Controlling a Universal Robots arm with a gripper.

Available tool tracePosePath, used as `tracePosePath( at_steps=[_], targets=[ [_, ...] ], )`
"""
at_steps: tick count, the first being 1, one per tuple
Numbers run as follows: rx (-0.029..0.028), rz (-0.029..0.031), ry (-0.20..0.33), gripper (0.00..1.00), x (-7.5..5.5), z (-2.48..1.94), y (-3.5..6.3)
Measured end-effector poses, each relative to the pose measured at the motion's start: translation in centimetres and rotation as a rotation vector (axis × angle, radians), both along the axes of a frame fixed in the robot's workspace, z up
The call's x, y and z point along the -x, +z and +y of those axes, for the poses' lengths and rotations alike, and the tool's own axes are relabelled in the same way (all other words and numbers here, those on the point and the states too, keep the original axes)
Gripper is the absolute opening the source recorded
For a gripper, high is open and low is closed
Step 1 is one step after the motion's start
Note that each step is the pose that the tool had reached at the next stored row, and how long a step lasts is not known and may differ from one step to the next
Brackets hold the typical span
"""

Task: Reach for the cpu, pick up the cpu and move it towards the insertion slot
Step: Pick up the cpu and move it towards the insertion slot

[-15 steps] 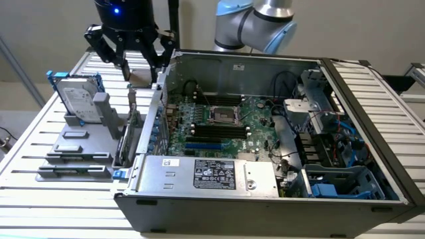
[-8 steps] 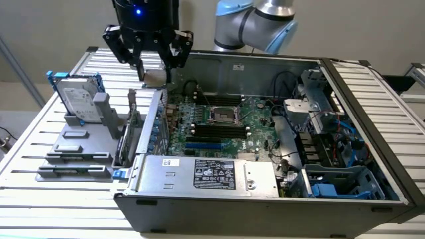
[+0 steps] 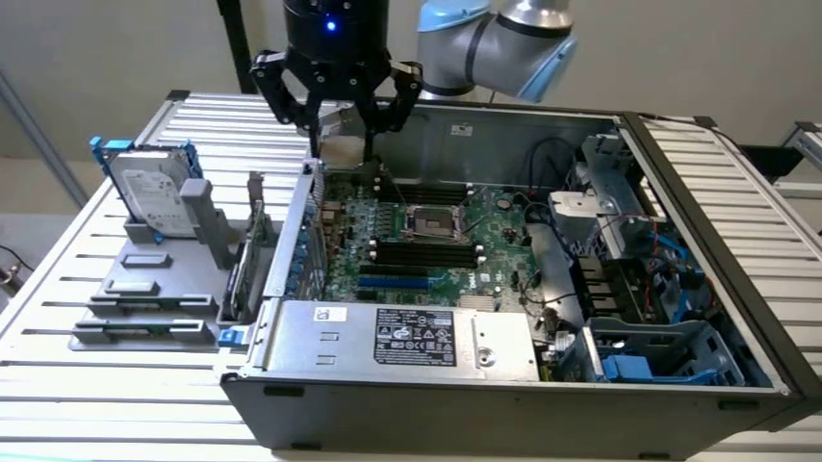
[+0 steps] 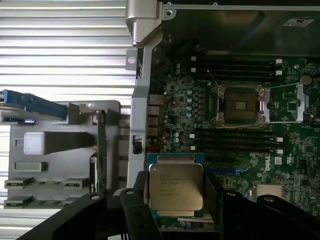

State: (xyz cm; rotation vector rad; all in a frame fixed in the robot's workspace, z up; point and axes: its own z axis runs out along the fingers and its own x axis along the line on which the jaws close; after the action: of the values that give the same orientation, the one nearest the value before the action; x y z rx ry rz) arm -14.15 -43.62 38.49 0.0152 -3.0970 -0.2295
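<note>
hand (image 3: pixel 342 144): clenched on the chip (image 4: pixel 176 187) | chip: held above the far left corner of the computer case (image 3: pixel 514 380); socket (image 3: pixel 429 223): lies apart, mid-board, nearer and rightward

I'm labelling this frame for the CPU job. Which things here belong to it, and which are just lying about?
In the job:
- the cpu, held by the gripper above the motherboard's edge
- the insertion slot, silver frame, dark centre

Lying about:
- hard drive, upright in the grey holder
- black memory slots
- blue slot
- power supply
</note>
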Motion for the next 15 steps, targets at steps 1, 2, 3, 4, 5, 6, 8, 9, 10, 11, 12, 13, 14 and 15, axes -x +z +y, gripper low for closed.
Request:
tracePosePath(
  at_steps=[1, 2, 3, 4, 5, 6, 8, 9, 10, 11, 12, 13, 14, 15],
  targets=[
    [-0.0001, -0.0001, 0.0, 0.55, -0.4, 0.0, -0.01],
    [-0.0001, 0.0, 0.0, 0.55, -0.9, 0.0, -0.01],
    [0.0, 0.0001, 0.0, 0.55, -1.3, 0.0, 0.0],
    [0.0, 0.0, 0.0, 0.55, -1.8, 0.0, -0.02],
    [0.0, 0.0, 0.0, 0.55, -2.2, 0.0, -0.04],
    [0.0001, 0.0002, 0.0, 0.55, -2.7, 0.01, -0.08],
    [0.0021, 0.0003, 0.0, 0.55, -3.6, 0.1, -0.26],
    [0.0041, 0.0002, 0.0, 0.55, -4.1, 0.17, -0.37],
    [0.0066, 0.0002, 0.0, 0.55, -4.5, 0.27, -0.46],
    [0.009, 0.0001, 0.0, 0.55, -5.0, 0.39, -0.58],
    [0.012, 0.0002, 0.0, 0.55, -5.3, 0.55, -0.67],
    [0.015, 0.0002, 0.0, 0.55, -5.7, 0.74, -0.78],
    [0.0185, 0.0002, 0.0, 0.55, -6.0, 0.97, -0.88],
    [0.0213, 0.0002, 0.0, 0.55, -6.3, 1.2, -0.99]
  ],
)
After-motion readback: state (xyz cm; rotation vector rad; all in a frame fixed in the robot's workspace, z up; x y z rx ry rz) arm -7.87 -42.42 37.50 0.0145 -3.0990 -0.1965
